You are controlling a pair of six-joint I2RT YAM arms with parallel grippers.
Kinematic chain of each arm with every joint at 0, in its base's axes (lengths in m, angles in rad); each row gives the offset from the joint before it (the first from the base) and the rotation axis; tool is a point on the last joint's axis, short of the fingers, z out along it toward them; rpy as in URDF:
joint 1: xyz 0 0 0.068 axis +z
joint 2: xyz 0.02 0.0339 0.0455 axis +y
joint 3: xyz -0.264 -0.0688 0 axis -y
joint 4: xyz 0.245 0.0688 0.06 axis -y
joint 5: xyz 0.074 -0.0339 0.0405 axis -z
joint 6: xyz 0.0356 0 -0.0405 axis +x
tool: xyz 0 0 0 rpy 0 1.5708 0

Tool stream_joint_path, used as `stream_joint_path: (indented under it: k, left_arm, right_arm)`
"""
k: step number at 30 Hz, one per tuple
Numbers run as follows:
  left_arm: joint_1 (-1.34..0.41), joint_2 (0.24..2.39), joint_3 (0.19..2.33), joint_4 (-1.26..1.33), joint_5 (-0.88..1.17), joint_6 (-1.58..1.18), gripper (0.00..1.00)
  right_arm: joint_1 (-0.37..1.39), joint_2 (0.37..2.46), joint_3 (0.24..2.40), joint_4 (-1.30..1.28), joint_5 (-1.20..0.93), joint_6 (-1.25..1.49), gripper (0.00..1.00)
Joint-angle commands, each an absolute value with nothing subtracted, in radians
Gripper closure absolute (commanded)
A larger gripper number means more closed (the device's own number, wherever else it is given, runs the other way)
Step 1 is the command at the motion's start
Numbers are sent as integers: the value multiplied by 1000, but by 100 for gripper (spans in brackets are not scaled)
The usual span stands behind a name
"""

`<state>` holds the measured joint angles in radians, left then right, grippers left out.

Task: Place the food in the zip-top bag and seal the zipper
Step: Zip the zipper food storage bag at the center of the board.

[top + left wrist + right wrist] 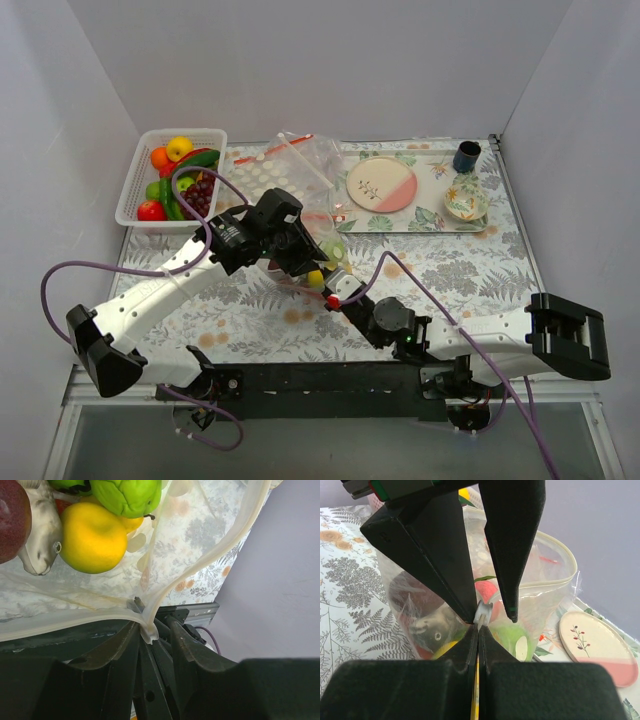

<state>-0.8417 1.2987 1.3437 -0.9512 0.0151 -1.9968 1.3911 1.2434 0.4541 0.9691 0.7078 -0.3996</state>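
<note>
- The desk (pixel 470 275) wears a pale cloth printed with grey ferns and orange blooms.
- A white slatted basket (pixel 130 195) sits at ten o'clock on the desk, near the left wall.
- A long floral tray (pixel 400 228) lies along the far edge, from twelve to two o'clock.
- A round plate (pixel 381 186), half cream and half pink, lies on the tray.
- A dark blue cup (pixel 466 156) stands upright at the tray's two o'clock corner.
- A small patterned bowl (pixel 466 198) sits at six o'clock from the cup and three o'clock from the plate.
</note>
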Motion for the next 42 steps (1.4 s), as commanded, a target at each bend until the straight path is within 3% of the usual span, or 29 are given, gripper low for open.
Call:
stream_joint_path:
  k: [1, 5, 22, 42]
  left_arm:
    - [-848, 1266, 1351, -954, 35, -2212, 71]
    - [-848, 1267, 1355, -954, 44, -2207, 73]
    - [-838, 1243, 1296, -934, 69, -2209, 100]
    - [-651, 1284, 1359, -950, 109, -2094, 100]
  right_arm:
    - [1401, 1250, 494, 1020, 727, -411, 99]
    - [1401, 1253, 497, 1022, 733, -420, 99]
    - [1411, 1195, 465, 996, 719, -416, 99]
    - [1454, 1060, 388, 933, 752, -390, 99]
